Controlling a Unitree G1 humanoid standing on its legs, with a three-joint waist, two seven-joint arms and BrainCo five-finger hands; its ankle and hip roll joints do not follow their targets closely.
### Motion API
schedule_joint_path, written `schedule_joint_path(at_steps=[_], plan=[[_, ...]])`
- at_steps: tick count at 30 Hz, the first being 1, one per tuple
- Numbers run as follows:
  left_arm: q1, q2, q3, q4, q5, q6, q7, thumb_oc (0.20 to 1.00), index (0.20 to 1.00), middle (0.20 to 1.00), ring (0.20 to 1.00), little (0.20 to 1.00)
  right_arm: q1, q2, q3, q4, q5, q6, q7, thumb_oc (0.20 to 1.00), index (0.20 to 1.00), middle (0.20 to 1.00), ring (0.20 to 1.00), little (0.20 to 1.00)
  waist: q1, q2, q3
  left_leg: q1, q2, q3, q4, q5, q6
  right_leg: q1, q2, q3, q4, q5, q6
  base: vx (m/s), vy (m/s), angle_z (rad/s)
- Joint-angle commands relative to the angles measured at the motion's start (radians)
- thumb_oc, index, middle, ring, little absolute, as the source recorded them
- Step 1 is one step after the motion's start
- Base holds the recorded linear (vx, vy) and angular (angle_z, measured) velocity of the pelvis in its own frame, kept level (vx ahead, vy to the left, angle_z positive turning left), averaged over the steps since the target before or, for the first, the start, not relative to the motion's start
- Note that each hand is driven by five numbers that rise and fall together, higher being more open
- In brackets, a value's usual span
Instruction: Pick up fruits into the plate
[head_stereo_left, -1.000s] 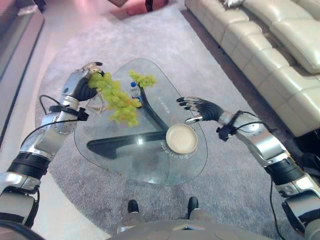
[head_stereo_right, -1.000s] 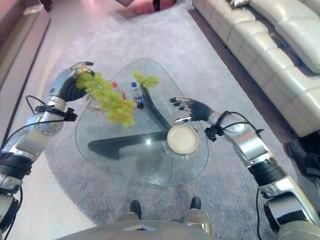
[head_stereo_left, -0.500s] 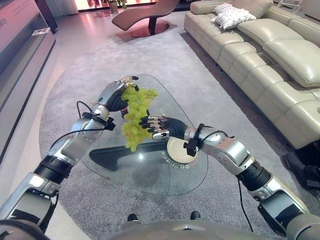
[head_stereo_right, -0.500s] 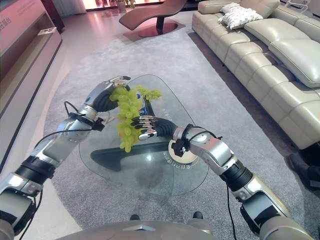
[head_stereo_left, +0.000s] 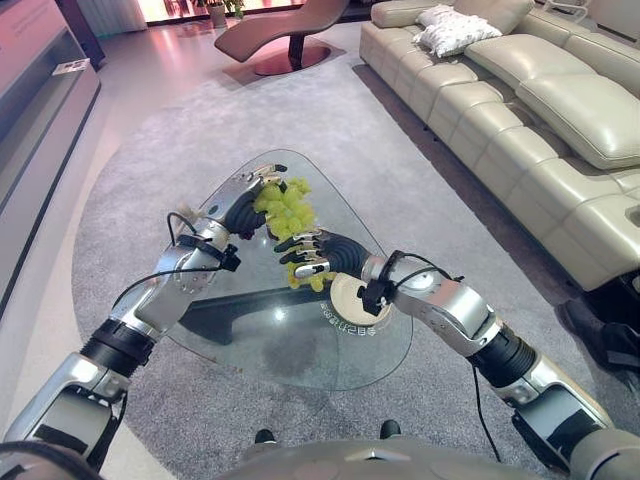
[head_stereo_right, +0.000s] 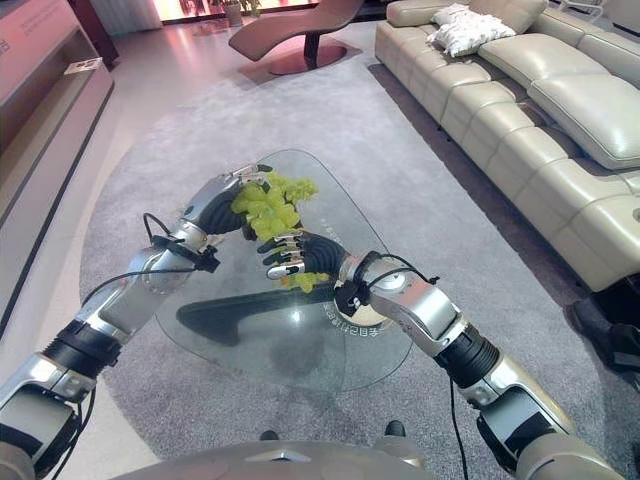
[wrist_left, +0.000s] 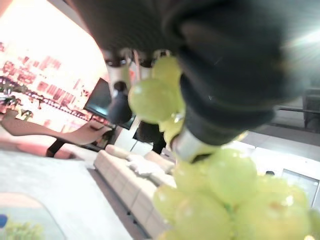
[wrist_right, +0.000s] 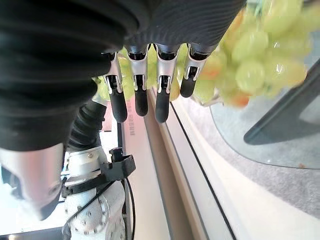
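- Above the middle of the glass desk (head_stereo_left: 300, 350), the left hand (head_stereo_left: 243, 208) has its fingers curled round the top of a bunch of green grapes (head_stereo_left: 286, 210), which hangs in the air; the left wrist view shows grapes packed close against its palm.
- The right hand (head_stereo_left: 318, 255) is just beside the lower grapes with its fingers straight and spread, holding nothing; whether they touch the fruit I cannot tell.
- The plate (head_stereo_left: 352, 295) lies on the desk to the right of the bunch and nearer the robot, partly behind the right wrist.
- To do this step well, I would carry the bunch right and near until it hangs over the plate, then lower it so the bottom grapes land first, and only then let the left fingers relax.
- The right hand looks best used as a steadying cup beneath, and should clear the plate before the drop.
- A second small bunch (head_stereo_right: 296, 186) seems to lie at the far part of the desk.
- The desk is clear glass on a dark base (head_stereo_left: 230, 312), standing on a grey carpet (head_stereo_left: 150, 140).
- A cream sofa (head_stereo_left: 520, 110) runs along the right; a reddish lounge chair (head_stereo_left: 280, 25) stands far off.
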Motion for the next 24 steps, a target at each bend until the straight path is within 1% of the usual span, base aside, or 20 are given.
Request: schedule_joint_path(at_steps=[1,2,3,5,6,9,12,15,16,18,19,21,22,23,24], plan=[[-0.041,0.079,0.091,-0.016,0.001,-0.021,0.063,0.2,0.2,0.2,0.2,0.2,-0.018,-0.07,-0.074,-0.101,-0.008,0.002,0.181,1.0,1.0,1.0,1.0,1.0,0.01,-0.034,-0.032,-0.017,0.001,0.017,0.043,-0.111,0.01,0.03,-0.063,-0.086,0.054,-0.082,0.038,0.0,0.0,0.0],[-0.036,0.094,0.106,-0.007,-0.002,-0.028,0.065,0.2,0.2,0.2,0.2,0.2,-0.016,-0.106,-0.082,-0.108,-0.003,0.012,0.246,1.0,1.0,1.0,1.0,1.0,0.011,-0.038,-0.034,-0.018,0.003,0.017,0.041,-0.109,0.009,0.03,-0.063,-0.088,0.053,-0.081,0.039,0.0,0.0,0.0],[-0.035,0.096,0.109,-0.005,-0.003,-0.029,0.065,0.2,0.2,0.2,0.2,0.2,-0.016,-0.114,-0.084,-0.11,-0.003,0.016,0.264,1.0,1.0,1.0,1.0,1.0,0.011,-0.039,-0.034,-0.018,0.003,0.017,0.04,-0.108,0.009,0.03,-0.063,-0.088,0.053,-0.081,0.04,0.0,0.0,0.0],[-0.025,0.126,0.131,0.003,-0.015,-0.034,0.068,0.2,0.2,0.2,0.2,0.2,-0.018,-0.173,-0.094,-0.121,0.019,0.03,0.393,1.0,1.0,1.0,1.0,1.0,0.012,-0.046,-0.035,-0.018,0.006,0.018,0.038,-0.105,0.007,0.031,-0.061,-0.091,0.053,-0.081,0.039,0.0,-0.017,0.0],[-0.024,0.139,0.142,0.016,-0.021,-0.038,0.067,0.2,0.2,0.2,0.2,0.2,-0.015,-0.202,-0.098,-0.126,0.024,0.024,0.467,1.0,1.0,1.0,1.0,1.0,0.012,-0.05,-0.035,-0.019,0.007,0.016,0.038,-0.104,0.006,0.031,-0.059,-0.091,0.054,-0.082,0.039,-0.01,-0.036,0.0],[-0.04,0.167,0.142,0.054,-0.037,-0.04,0.072,0.2,0.2,0.2,0.2,0.2,-0.035,-0.26,-0.092,-0.147,0.087,0.016,0.585,1.0,1.0,1.0,1.0,1.0,0.013,-0.062,-0.038,-0.019,0.009,0.012,0.035,-0.101,0.004,0.032,-0.056,-0.09,0.055,-0.083,0.038,-0.01,-0.035,-0.01],[-0.052,0.179,0.136,0.101,-0.044,-0.056,0.078,0.2,0.2,0.2,0.2,0.2,-0.049,-0.289,-0.094,-0.151,0.127,-0.016,0.674,1.0,1.0,1.0,1.0,1.0,0.015,-0.069,-0.044,-0.02,0.011,0.006,0.032,-0.1,0.002,0.033,-0.052,-0.09,0.056,-0.086,0.038,0.0,0.0,0.0],[-0.06,0.181,0.128,0.132,-0.042,-0.075,0.086,0.2,0.2,0.2,0.2,0.2,-0.057,-0.31,-0.115,-0.157,0.166,-0.044,0.7,1.0,1.0,1.0,1.0,1.0,0.014,-0.074,-0.047,-0.02,0.011,-0.002,0.029,-0.099,0.002,0.034,-0.05,-0.089,0.056,-0.087,0.038,0.0,0.0,0.0],[-0.061,0.178,0.129,0.136,-0.038,-0.082,0.085,0.2,0.2,0.2,0.2,0.2,-0.051,-0.309,-0.125,-0.164,0.171,-0.057,0.693,1.0,1.0,1.0,1.0,1.0,0.013,-0.075,-0.048,-0.019,0.011,-0.005,0.028,-0.101,0.002,0.034,-0.049,-0.088,0.056,-0.088,0.038,0.0,0.0,0.0],[-0.057,0.179,0.134,0.134,-0.04,-0.097,0.08,0.2,0.2,0.2,0.2,0.2,-0.041,-0.318,-0.159,-0.169,0.175,-0.079,0.621,1.0,1.0,1.0,1.0,1.0,0.011,-0.077,-0.051,-0.02,0.01,-0.009,0.027,-0.102,0.002,0.035,-0.048,-0.084,0.054,-0.087,0.038,0.0,0.0,0.0],[-0.056,0.179,0.134,0.133,-0.039,-0.101,0.079,0.2,0.2,0.2,0.2,0.2,-0.041,-0.319,-0.165,-0.169,0.174,-0.083,0.607,1.0,1.0,1.0,1.0,1.0,0.01,-0.077,-0.051,-0.02,0.01,-0.009,0.027,-0.102,0.002,0.034,-0.048,-0.083,0.053,-0.087,0.039,0.0,0.0,0.0],[-0.044,0.172,0.146,0.111,-0.042,-0.112,0.065,0.2,0.2,0.2,0.2,0.2,-0.014,-0.324,-0.223,-0.168,0.171,-0.135,0.509,1.0,1.0,1.0,1.0,1.0,0.001,-0.073,-0.051,-0.024,0.011,-0.009,0.029,-0.101,0.001,0.029,-0.047,-0.075,0.052,-0.083,0.041,-0.04,0.0,0.0],[-0.04,0.167,0.15,0.103,-0.04,-0.117,0.059,0.2,0.2,0.2,0.2,0.2,-0.004,-0.318,-0.244,-0.166,0.166,-0.149,0.479,1.0,1.0,1.0,1.0,1.0,-0.002,-0.071,-0.05,-0.024,0.011,-0.008,0.03,-0.102,0.001,0.027,-0.047,-0.073,0.053,-0.082,0.041,-0.03,0.011,-0.01],[-0.033,0.156,0.153,0.089,-0.04,-0.123,0.052,0.2,0.2,0.2,0.2,0.2,0.008,-0.303,-0.276,-0.156,0.117,-0.181,0.444,1.0,1.0,1.0,1.0,1.0,-0.008,-0.066,-0.048,-0.023,0.011,-0.007,0.032,-0.104,0.002,0.026,-0.048,-0.07,0.053,-0.081,0.042,0.0,0.0,0.0],[-0.032,0.15,0.154,0.078,-0.041,-0.122,0.043,0.2,0.2,0.2,0.2,0.2,0.012,-0.292,-0.291,-0.148,0.091,-0.202,0.431,1.0,1.0,1.0,1.0,1.0,-0.01,-0.063,-0.047,-0.022,0.011,-0.005,0.033,-0.105,0.003,0.027,-0.048,-0.069,0.052,-0.079,0.042,-0.03,0.026,-0.03]])
